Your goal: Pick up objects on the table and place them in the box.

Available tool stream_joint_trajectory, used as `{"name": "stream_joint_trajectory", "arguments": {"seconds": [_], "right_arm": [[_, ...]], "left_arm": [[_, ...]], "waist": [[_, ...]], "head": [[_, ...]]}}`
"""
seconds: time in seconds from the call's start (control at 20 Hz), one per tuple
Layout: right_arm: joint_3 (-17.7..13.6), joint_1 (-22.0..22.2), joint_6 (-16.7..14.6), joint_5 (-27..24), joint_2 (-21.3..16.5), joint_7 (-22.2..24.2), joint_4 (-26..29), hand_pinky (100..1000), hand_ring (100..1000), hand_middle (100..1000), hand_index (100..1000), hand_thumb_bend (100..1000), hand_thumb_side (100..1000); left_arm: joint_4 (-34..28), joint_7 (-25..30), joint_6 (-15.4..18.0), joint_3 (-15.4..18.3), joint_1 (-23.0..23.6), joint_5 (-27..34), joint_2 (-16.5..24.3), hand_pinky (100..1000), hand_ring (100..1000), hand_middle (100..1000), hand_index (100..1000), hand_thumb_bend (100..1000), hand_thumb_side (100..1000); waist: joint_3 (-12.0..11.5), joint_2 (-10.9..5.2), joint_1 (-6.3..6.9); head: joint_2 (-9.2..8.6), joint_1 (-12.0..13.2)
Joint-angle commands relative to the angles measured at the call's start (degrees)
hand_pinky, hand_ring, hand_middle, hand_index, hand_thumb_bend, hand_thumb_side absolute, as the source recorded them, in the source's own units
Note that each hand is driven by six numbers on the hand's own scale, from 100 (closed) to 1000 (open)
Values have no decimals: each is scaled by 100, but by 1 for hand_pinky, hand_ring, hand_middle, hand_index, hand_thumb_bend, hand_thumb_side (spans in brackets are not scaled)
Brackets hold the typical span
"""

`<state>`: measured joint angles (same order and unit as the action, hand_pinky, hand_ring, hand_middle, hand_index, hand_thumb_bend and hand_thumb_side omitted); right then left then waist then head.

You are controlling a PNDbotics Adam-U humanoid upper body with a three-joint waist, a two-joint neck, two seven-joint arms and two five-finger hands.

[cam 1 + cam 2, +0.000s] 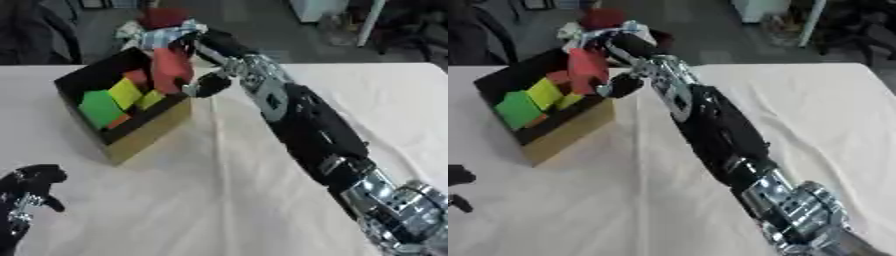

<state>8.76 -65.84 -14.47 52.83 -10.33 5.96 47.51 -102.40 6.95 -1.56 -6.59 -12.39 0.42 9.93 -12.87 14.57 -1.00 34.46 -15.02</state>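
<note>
Right hand, fingers clamped on a red block, holds it over the box near the worktop's far left corner, where green, yellow and red blocks crowd the interior, so a release here risks it toppling out.

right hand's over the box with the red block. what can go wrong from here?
1. The right hand holds the red block at the box's near-right edge, not its middle; released here, it might catch the rim and fall onto the table.
2. The box already holds a green block and a yellow block; the red one may land on them and settle tilted.
3. The thumb hangs near the rim and could nudge the box.
</note>
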Motion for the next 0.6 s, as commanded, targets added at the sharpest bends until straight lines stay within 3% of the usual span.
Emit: {"name": "stream_joint_trajectory", "arguments": {"seconds": [0.05,0.25,0.45,0.6], "right_arm": [[-89,-141,134,437,150,-499,-143,783,797,798,926,244,431],[-34,-129,163,772,230,-715,-174,804,833,874,963,342,500],[52,-106,71,900,246,-614,-64,822,864,921,979,399,497],[93,-90,14,919,231,-476,35,825,867,927,980,392,496]], "left_arm": [[-73,44,9,-30,-87,14,6,435,725,617,709,402,627],[-74,39,5,-26,-94,18,0,435,725,617,709,402,627],[-73,39,3,-26,-102,17,-5,435,725,617,709,402,627],[-74,29,3,-15,-107,17,-8,435,725,617,709,403,626]], "waist": [[-43,-158,57],[-74,-147,43],[-60,-142,18],[-46,-141,0]], "head": [[5,-57],[-1,-60],[-6,-46],[-18,-37]]}}
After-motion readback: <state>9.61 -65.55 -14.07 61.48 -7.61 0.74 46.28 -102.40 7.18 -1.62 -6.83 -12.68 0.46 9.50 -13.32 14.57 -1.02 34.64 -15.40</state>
